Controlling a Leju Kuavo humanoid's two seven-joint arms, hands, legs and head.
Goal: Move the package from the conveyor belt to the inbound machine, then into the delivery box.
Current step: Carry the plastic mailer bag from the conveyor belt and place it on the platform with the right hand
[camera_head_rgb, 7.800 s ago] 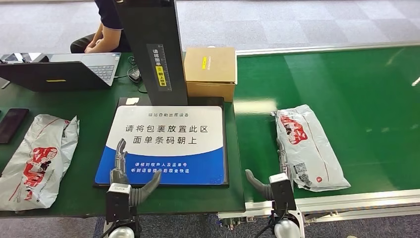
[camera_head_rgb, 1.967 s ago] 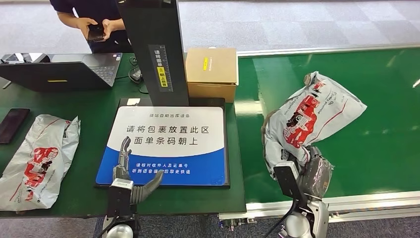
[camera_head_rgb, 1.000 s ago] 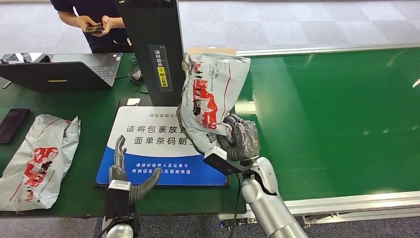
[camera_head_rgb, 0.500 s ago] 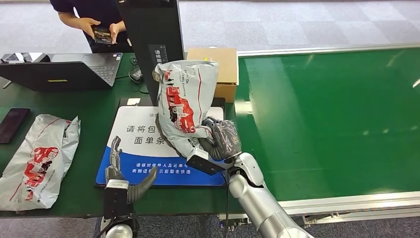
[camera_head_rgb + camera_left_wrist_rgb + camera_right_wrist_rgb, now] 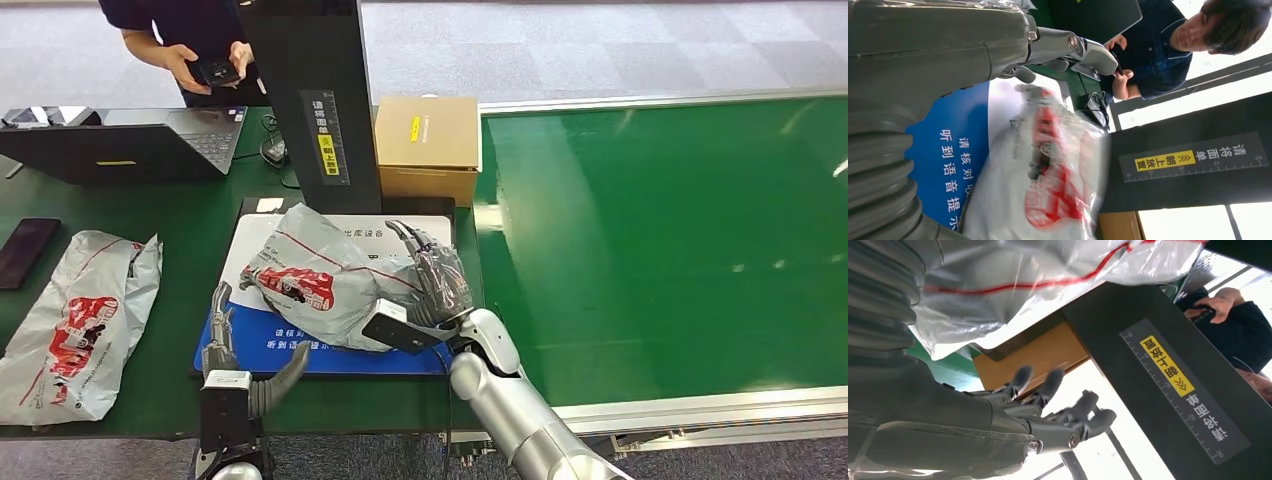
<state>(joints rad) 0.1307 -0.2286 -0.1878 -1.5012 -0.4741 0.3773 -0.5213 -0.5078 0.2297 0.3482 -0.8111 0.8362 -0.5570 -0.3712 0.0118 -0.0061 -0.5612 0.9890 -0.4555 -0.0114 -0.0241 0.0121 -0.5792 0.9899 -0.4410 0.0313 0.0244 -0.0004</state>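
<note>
Head view: the package (image 5: 325, 290) is seen lying on the blue-and-white pad (image 5: 410, 358) of the inbound machine (image 5: 310, 95), in front of its black column. The right hand (image 5: 432, 280) is laid against the package's side nearest the conveyor belt (image 5: 680, 220), with fingers spread apart and nothing gripped. The left hand (image 5: 232, 350) is held at the pad's near edge, fingers apart and empty, just beside the package. A cardboard box (image 5: 427, 145) is placed beside the column, at the belt's edge. A second bag (image 5: 75, 320) is laid on the counter (image 5: 170, 225), well apart from the pad. Behind the column, a phone is held by a person (image 5: 200, 40).
</note>
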